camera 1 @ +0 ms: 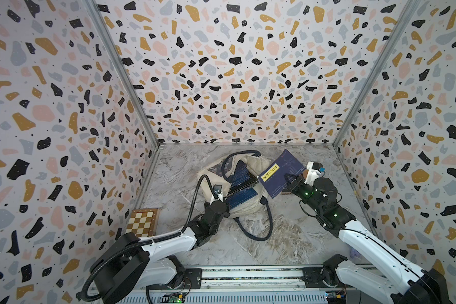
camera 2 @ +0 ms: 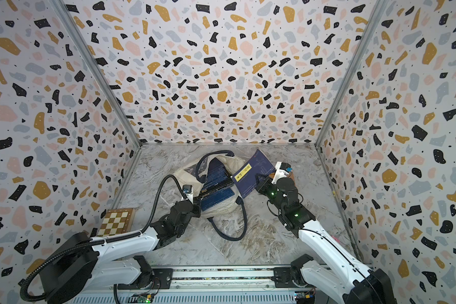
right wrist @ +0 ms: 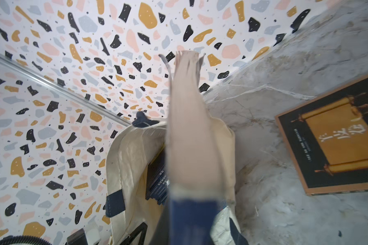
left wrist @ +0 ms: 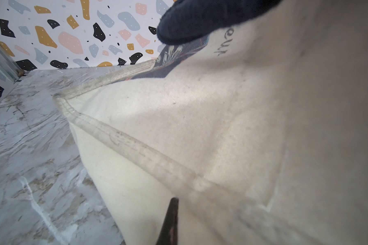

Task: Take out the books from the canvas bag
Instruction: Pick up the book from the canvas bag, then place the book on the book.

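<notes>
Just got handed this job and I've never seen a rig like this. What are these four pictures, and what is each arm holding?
Two robot arms, left and right, reach over a marble table. The two wide pictures come from one overhead stereo camera; each close-up comes from a camera on an arm's wrist. The left gripper is shut and appears to pinch the canvas bag at its rim. The right gripper is shut on a navy book with a yellow label, held tilted beside the bag; its wrist view shows that book edge-on. More navy books sit in the bag. A chessboard box and a dark scroll-cover book lie on the table.
</notes>
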Action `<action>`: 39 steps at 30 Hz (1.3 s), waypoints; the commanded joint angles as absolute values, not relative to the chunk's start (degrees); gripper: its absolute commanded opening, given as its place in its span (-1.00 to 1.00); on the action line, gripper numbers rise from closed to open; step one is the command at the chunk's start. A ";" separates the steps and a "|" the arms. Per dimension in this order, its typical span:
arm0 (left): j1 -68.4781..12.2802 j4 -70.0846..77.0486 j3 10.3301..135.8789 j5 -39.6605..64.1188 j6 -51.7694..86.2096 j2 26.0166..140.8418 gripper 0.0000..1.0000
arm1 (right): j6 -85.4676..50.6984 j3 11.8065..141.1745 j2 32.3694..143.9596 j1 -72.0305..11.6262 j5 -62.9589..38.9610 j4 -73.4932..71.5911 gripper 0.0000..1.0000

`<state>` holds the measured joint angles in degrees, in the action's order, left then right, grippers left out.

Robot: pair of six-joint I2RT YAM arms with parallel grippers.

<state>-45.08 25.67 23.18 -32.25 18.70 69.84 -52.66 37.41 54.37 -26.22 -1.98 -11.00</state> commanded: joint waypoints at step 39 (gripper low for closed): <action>-44.93 27.28 24.15 -33.49 18.63 68.60 -1.00 | -69.06 33.28 82.98 0.48 -10.34 -37.33 -1.00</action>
